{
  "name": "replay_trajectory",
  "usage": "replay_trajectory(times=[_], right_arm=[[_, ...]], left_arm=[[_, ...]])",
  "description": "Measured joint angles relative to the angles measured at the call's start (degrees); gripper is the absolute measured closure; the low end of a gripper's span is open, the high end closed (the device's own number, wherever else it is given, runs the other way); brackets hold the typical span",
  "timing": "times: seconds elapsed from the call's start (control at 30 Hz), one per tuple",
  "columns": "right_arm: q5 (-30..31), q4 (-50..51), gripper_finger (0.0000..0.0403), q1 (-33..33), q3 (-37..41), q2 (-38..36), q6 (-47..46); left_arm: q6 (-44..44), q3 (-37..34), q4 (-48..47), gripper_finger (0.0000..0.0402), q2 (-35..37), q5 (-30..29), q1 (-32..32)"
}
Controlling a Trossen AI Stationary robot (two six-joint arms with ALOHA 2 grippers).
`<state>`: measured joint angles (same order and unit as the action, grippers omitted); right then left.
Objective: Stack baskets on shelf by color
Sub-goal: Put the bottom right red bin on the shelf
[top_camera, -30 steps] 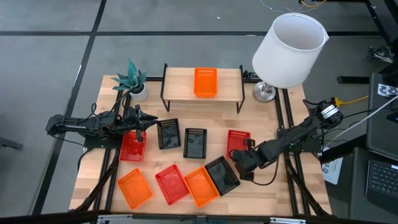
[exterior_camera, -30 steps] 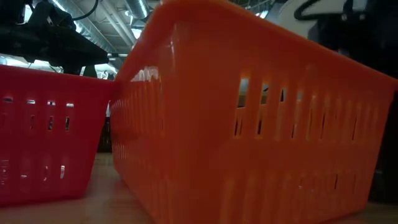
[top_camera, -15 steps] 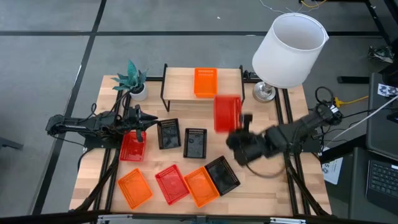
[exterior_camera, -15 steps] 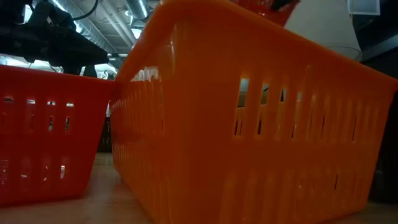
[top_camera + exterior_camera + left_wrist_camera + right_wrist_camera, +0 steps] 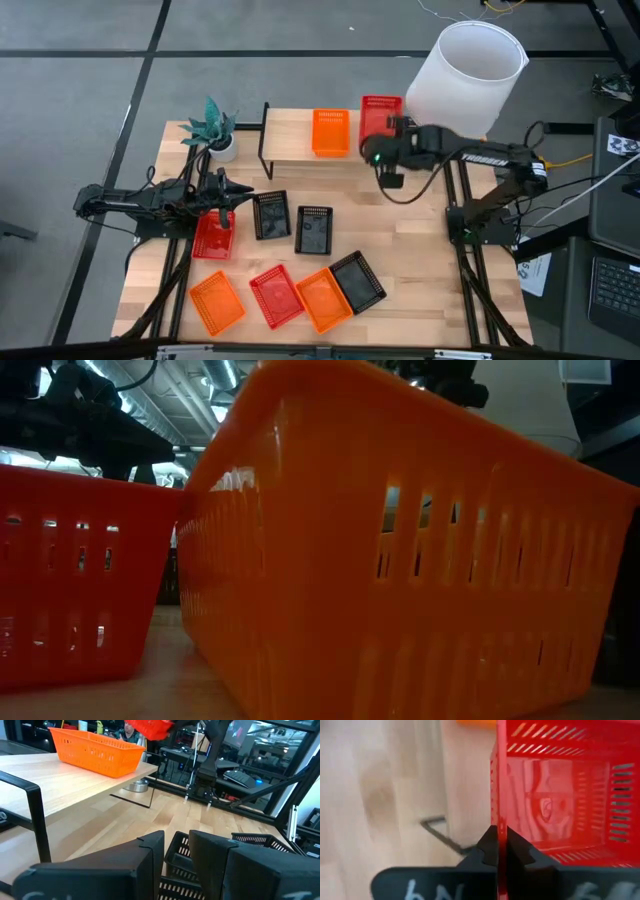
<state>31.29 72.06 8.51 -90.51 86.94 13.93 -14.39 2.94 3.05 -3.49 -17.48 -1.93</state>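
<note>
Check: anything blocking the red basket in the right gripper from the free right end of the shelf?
Nothing visible does. The right gripper, shut on the red basket's wall, holds it above the shelf's right end. The only basket on the shelf is the orange basket at the middle, beside that spot, not on it.
</note>
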Motion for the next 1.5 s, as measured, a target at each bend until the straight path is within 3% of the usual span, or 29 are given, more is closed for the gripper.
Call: replay_trajectory(times=[0.1,0.23,0.37,0.7,1.3,1.5], right_arm=[[-7.7,-5.1,0.0402,4.0,1.6,-3.2,4.3],[-11.3,-8.3,0.0402,7.2,4.2,-7.8,8.4],[-21.5,-13.1,0.0403,9.5,8.7,-10.8,9.1],[-21.6,-23.5,0.0403,10.5,20.3,-11.2,10.1],[-20.3,-25.5,0.0402,13.9,20.5,-5.1,7.4],[-20.4,-25.1,0.0374,13.8,20.5,-4.9,6.4]], left_arm=[[0.0,0.0,0.0,0.0319,0.0,0.0,0.0],[0.0,0.0,0.0,0.0319,0.0,0.0,0.0],[0.0,0.0,0.0,0.0319,0.0,0.0,0.0],[-0.4,0.0,0.0,0.0319,0.0,0.0,0.0],[-0.4,0.0,0.0,0.0319,0.0,0.0,0.0],[-0.4,0.0,0.0,0.0319,0.0,0.0,0.0]])
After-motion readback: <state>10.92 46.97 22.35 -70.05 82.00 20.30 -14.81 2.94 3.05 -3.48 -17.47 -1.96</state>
